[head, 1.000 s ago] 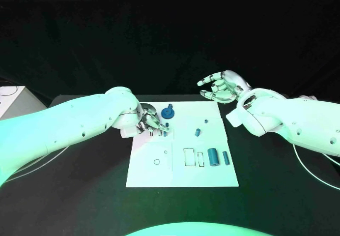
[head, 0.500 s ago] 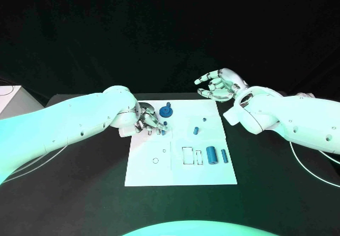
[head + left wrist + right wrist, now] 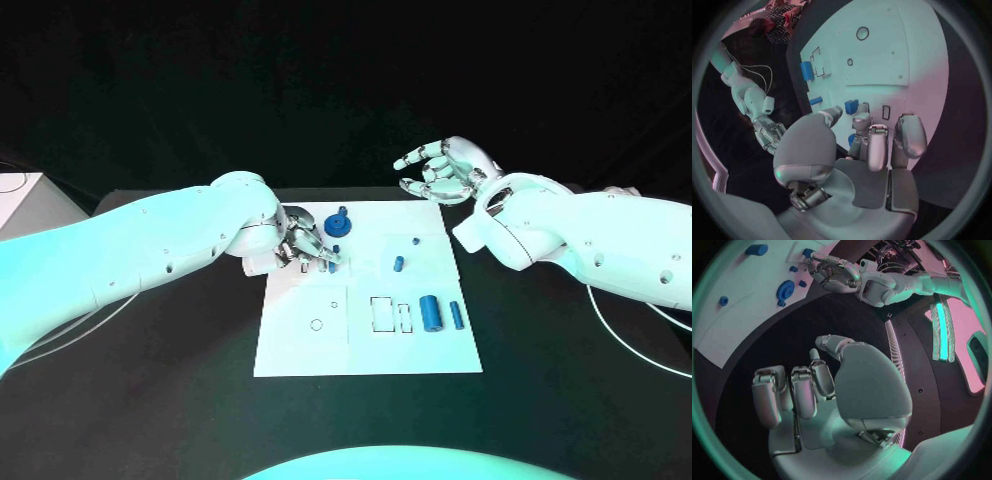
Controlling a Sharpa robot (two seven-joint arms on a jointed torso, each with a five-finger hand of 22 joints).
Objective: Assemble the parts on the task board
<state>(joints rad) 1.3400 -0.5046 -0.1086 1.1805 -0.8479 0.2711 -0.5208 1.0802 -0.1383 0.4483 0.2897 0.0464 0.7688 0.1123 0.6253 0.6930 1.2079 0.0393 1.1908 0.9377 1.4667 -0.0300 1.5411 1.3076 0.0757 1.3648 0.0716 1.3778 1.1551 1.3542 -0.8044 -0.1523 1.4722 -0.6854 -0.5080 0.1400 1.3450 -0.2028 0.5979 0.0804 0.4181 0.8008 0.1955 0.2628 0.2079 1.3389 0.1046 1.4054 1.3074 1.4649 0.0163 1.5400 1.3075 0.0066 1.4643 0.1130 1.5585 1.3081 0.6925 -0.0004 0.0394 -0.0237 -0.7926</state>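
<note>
The white task board lies mid-table. My left hand rests on its far-left part, thumb and fingertips closed round a small blue part that stands on the board. A blue gear-like part sits just beyond that hand. A small peg, a short blue piece and two blue cylinders lie further right. My right hand hangs above the board's far edge, fingers loosely curved and apart, holding nothing.
Outlined recesses and a ring mark show on the board's near half. A pale box stands at the table's far left, and a thin cable trails along the right side.
The right hand has drifted slightly toward the left above the board's far edge. The left hand stays at the small blue part.
</note>
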